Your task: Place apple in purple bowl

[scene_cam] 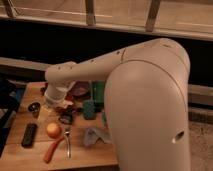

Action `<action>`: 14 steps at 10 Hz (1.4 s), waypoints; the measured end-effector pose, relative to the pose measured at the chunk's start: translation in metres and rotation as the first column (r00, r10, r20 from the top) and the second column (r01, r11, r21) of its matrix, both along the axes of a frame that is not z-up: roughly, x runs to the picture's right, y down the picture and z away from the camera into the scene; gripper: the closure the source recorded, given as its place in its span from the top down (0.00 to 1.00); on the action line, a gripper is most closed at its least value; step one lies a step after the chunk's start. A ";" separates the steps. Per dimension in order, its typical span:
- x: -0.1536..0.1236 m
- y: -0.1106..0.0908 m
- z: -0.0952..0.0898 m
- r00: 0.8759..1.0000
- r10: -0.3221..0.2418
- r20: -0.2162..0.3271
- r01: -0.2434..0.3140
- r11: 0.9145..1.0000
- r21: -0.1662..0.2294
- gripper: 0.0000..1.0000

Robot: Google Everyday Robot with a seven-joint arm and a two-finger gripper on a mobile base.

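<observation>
Apple (53, 129) sits on the wooden table (20, 157), toward the left front corner and free of any grip. The claw (59, 103) hangs farther back, toward the far edge and apart from the fruit; whether it is spread or pressed together, I cannot tell. The purple bowl (80, 92) peeks out behind the arm near the far edge. Just in front of the apple lies an orange stick (52, 149), a black bar (29, 134) to its left, a grey cloth (95, 135) to its right.
</observation>
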State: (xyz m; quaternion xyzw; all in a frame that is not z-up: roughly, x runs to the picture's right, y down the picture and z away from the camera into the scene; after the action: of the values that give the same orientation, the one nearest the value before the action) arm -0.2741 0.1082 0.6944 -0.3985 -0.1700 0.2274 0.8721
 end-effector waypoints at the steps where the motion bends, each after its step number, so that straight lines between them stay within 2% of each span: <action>1: -0.011 0.011 -0.003 0.999 -0.026 0.025 0.026 1.000 0.004 0.80; 3: -0.026 0.022 0.000 0.996 -0.059 0.061 0.059 0.998 0.007 0.80; 7: -0.049 0.028 0.018 0.990 -0.102 0.093 0.102 0.995 0.014 0.80; 9: -0.050 0.029 0.026 0.989 -0.100 0.110 0.100 0.995 0.002 0.80; 13: -0.052 0.029 0.025 0.988 -0.104 0.112 0.105 0.994 0.003 0.80; 14: -0.051 0.036 0.028 0.987 -0.105 0.123 0.107 0.994 -0.012 0.80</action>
State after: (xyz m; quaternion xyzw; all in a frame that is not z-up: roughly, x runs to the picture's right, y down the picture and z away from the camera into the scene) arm -0.3253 0.1439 0.7224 -0.4280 -0.1996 0.1575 0.8673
